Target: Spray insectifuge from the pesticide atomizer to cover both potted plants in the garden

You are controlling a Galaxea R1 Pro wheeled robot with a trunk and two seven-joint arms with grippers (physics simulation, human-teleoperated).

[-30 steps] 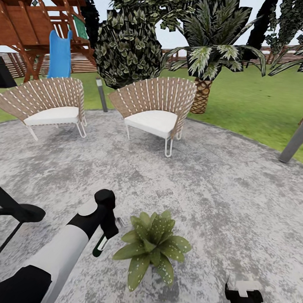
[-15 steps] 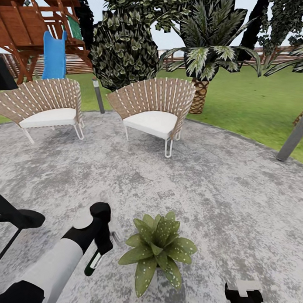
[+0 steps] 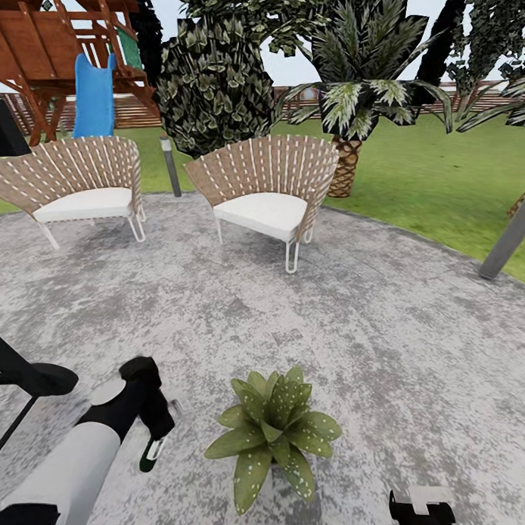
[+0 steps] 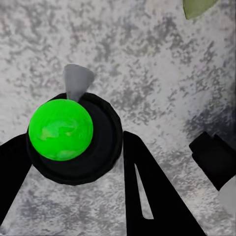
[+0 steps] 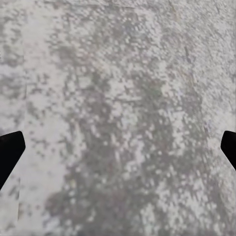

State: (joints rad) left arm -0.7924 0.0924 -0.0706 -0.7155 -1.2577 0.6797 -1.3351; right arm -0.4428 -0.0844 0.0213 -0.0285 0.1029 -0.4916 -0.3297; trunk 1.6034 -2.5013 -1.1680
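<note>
**Left gripper holds the atomizer beside a potted plant on the paved patio**

From the head camera we look down over a grey mottled paved patch (image 3: 371, 327) in the garden. Our left arm reaches in from the lower left corner, white and black, and its left gripper (image 3: 157, 440) hangs above the paving, clenched on the pesticide atomizer (image 3: 152, 452), a small dark bottle with a white band that points downward. Near it, toward our right, sits a potted plant (image 3: 274, 432), a low rosette of broad, pointed, speckled green leaves; the bottle and the leaves are apart. At the bottom edge a black and white part of our right arm (image 3: 422, 508) shows. Farther off stand two woven chairs with white cushions (image 3: 264, 190), a short grey lamp post (image 3: 169, 166), a scaly-trunked palm (image 3: 356, 115), a wooden play frame with a blue slide (image 3: 96, 94), green lawn and a slatted fence.

From the left wrist camera we see the atomizer (image 4: 73, 138) end-on: a round black body with a bright green disc on it and a pale grey nozzle, held between the two black fingers (image 4: 147, 187). A leaf tip (image 4: 199, 7) shows at one corner over the paving.

From the right wrist camera we see grey paving with the right gripper's black fingertips (image 5: 10, 152) at opposite edges, spread wide and holding nothing.
</note>
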